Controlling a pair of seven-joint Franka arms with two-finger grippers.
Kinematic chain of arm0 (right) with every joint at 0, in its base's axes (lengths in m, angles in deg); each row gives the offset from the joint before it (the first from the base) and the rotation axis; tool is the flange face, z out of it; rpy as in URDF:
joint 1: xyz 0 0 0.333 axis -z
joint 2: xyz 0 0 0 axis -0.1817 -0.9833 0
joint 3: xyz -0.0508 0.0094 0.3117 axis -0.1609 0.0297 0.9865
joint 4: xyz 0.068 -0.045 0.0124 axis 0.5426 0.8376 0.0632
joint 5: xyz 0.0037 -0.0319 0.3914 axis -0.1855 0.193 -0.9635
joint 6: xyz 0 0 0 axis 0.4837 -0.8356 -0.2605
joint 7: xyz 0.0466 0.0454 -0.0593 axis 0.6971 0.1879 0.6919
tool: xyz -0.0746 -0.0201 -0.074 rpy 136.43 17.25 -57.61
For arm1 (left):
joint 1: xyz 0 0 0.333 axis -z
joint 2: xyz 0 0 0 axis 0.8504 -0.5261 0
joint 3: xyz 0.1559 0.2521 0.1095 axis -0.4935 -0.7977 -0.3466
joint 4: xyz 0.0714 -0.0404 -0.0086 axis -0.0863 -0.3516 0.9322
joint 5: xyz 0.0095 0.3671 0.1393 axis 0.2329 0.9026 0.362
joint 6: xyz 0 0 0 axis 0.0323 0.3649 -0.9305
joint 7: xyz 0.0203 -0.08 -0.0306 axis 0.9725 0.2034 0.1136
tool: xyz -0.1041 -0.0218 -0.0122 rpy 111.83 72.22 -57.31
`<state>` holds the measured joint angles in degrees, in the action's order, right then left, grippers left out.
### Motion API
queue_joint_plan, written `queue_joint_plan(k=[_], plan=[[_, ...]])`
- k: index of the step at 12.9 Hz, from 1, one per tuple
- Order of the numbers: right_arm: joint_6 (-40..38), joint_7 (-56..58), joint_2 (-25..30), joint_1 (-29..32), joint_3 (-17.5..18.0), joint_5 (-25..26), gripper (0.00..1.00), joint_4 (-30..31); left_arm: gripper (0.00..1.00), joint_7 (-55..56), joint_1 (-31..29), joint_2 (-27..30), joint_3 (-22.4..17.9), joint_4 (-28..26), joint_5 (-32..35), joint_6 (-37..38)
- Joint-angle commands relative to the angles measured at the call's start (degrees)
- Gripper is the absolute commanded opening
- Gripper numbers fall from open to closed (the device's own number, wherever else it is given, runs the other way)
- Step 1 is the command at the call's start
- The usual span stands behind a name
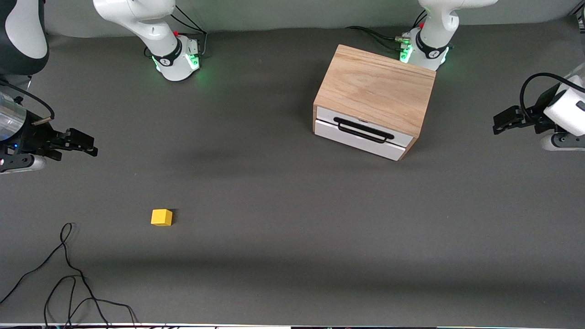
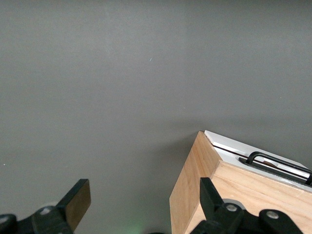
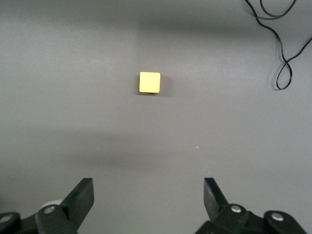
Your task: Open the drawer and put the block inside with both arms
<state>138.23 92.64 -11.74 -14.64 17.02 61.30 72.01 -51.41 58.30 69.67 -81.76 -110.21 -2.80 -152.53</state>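
A dark grey matte table (image 1: 292, 192) filled the scene under soft, even light. A thin black cable (image 1: 68, 283) lay looped along its near edge.

white arms (image 1: 137, 18), green-lit bases (image 1: 180, 61)

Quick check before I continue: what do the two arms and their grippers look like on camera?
Both arms are glossy white with dark grey joint bands and round bases glowing green. The right arm and left arm each trail black cables at the base. The right gripper and left gripper are black, two-fingered and blocky; the fingers are flat pads with visible screws. A black cable loops over the left wrist.
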Motion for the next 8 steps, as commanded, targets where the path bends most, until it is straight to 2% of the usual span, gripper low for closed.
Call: queue_joint_plan(k=[1,8], plan=[[-1.5,-0.8,-1.3,-0.2,0.2,0.4,1.00,-2.0,1.00,-0.8,0.3,1.4,-0.2,-0.8,0.6,0.6],[-1.3,-0.6,-3.6,0.0,0.2,0.3,1.00,-3.8,1.00,-0.4,0.5,1.3,-0.2,-0.8,0.5,0.5]])
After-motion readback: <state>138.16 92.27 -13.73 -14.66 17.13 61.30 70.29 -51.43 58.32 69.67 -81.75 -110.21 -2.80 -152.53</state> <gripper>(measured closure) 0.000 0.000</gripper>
